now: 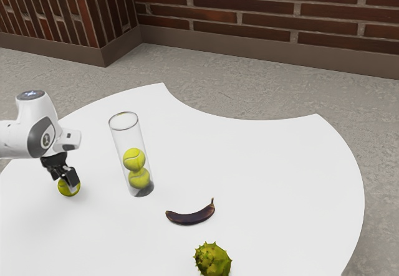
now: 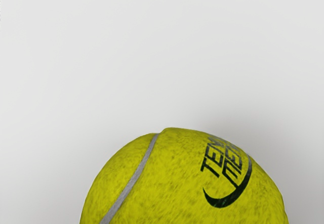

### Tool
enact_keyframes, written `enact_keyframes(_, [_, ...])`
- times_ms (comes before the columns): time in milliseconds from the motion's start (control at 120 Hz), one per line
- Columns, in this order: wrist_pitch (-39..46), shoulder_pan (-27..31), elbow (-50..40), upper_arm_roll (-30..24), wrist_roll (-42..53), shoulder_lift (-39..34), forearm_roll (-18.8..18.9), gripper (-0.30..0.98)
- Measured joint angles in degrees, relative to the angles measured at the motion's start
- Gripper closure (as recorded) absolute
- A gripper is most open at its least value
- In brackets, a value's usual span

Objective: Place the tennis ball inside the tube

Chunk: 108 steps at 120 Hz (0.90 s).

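Gripper and loose ball: the black gripper is low over the white table, around the upper part of the tennis ball. This placement suits a grasp from above. Whether the gripper is open or closed on the ball cannot be told, so its degree of opening and any hold are left undetermined. In the wrist view the same ball lies just under the hand, its seam and dark lettering exposed.

Receiving vessel: the clear tube stands upright near the gripper, toward the exterior view's right. Its mouth is uppermost and lies above the gripper's level, presumably so that balls may be dropped in and stack. An upper ball rests on a lower ball inside, with room above them.

Other objects: a dark banana lies beyond the tube from the gripper; a spiky green fruit lies farther off. Neither appears to serve the task.

Count: three balls, one outside and two inside; one tube; one banana; one spiky fruit.

Step in hand, as judged: securing the loose ball. The next move calls for a firm grip, then a lift clear of the rim; an off-centre release could tip the tube.
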Motion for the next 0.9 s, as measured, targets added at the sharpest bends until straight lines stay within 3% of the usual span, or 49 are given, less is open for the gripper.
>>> enact_keyframes(142, [0.2,0.0,0.0,-0.2,0.6,0.1,-1.7,0.08])
enact_keyframes(308, [0.0,0.0,0.0,-0.3,1.0,0.1,-3.6,0.32])
enact_keyframes(508, [-2.4,0.0,0.7,-0.4,1.1,-1.5,-4.1,0.32])
enact_keyframes(900, [-21.1,-3.0,4.5,-0.8,0.9,-18.6,-3.1,0.37])
